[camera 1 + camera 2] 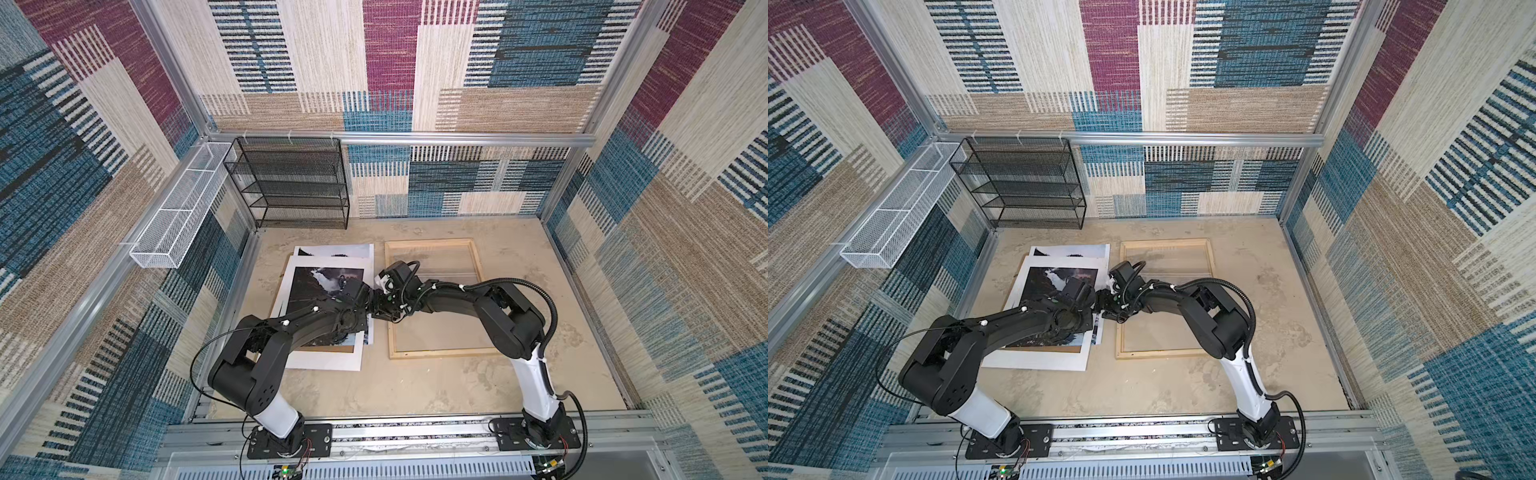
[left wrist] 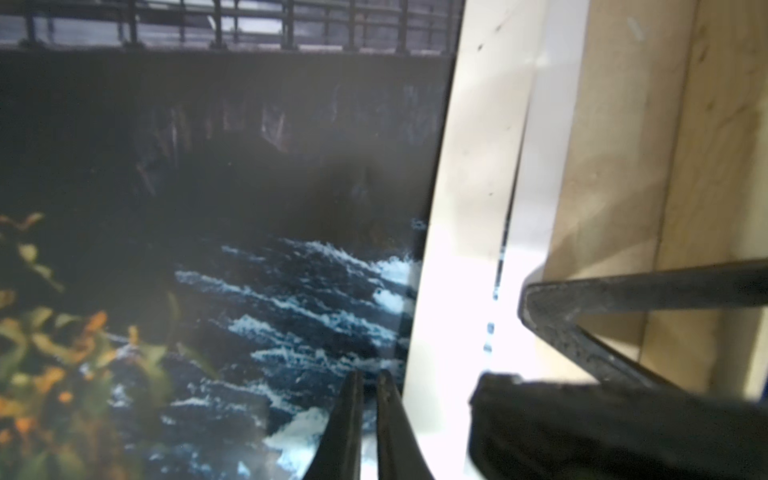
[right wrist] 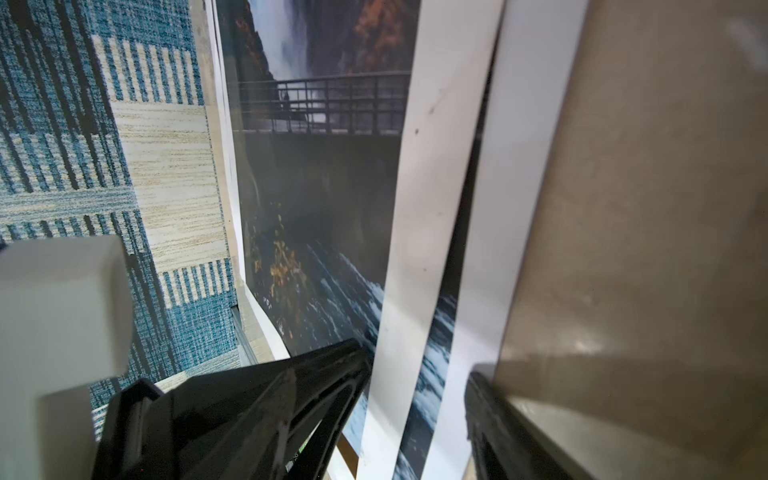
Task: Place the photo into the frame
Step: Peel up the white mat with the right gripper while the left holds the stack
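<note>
The photo (image 1: 320, 282) lies flat on the left of the table, mostly under a tilted white mat (image 1: 291, 266). Its waterfall shows through the mat's opening and its far edge sticks out behind the mat. To its right lies the pale wooden frame (image 1: 432, 243), also seen in the other top view as the frame (image 1: 1167, 243). Both grippers meet at the mat's right edge. My left gripper (image 2: 368, 382) is shut, its tips over the photo's blue water (image 2: 291, 299) just inside the mat's strip (image 2: 440, 291). My right gripper (image 3: 415, 374) stands open astride the mat's strip (image 3: 419, 232) and the photo's edge.
A black mesh shelf (image 1: 291, 183) stands at the back left, and a white mesh basket (image 1: 178, 208) hangs on the left wall. Patterned walls close in the sandy table (image 1: 415, 386) on three sides. The right arm reaches across the frame's near half.
</note>
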### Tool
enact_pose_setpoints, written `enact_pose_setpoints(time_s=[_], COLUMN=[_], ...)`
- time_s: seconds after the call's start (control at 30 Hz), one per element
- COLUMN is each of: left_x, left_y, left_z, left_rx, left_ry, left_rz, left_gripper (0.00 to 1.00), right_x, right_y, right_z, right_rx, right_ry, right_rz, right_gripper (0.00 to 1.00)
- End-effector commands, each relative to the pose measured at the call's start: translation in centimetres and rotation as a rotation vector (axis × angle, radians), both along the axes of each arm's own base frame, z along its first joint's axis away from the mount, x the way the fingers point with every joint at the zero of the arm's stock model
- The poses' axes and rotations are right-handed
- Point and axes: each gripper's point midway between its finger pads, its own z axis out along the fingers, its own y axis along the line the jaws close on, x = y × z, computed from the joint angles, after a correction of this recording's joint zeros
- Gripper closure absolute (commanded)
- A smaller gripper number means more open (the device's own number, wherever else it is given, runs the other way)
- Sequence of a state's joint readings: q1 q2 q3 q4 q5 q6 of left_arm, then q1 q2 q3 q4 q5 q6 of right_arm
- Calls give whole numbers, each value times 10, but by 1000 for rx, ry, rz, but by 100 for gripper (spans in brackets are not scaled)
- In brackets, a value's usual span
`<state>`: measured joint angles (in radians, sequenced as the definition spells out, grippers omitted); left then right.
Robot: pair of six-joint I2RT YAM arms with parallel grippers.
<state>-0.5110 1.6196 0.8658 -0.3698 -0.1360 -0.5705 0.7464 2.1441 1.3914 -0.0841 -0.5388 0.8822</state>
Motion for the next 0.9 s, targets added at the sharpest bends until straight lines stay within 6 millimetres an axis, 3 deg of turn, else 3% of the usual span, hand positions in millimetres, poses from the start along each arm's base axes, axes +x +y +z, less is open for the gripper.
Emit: enact_pose_setpoints(time_s=[0.0,0.27,0.6,0.7,0.87], left_x=[-1,-1,-1,-1,-1], left_y=[-8,-21,-28,-28,-23], left_z=[-4,-4,-1,2,7], left_rx=[-31,-101,-131,-135,-119], left_ry=[10,6,-4,-13,-24], left_rz=[-28,-71,-96,-98,-87], left_gripper=[87,87,87,87,87], right_x=[-6,-5,-10,-10,-9], right_y=[-9,7,18,21,25], right_z=[-11,-12,-8,-5,-3], right_rx=[-67,-13,68,88,105], right_ry=[38,42,42,37,27], right_rz=[-26,18,71,83,103], right_gripper=[33,37,49,56,78])
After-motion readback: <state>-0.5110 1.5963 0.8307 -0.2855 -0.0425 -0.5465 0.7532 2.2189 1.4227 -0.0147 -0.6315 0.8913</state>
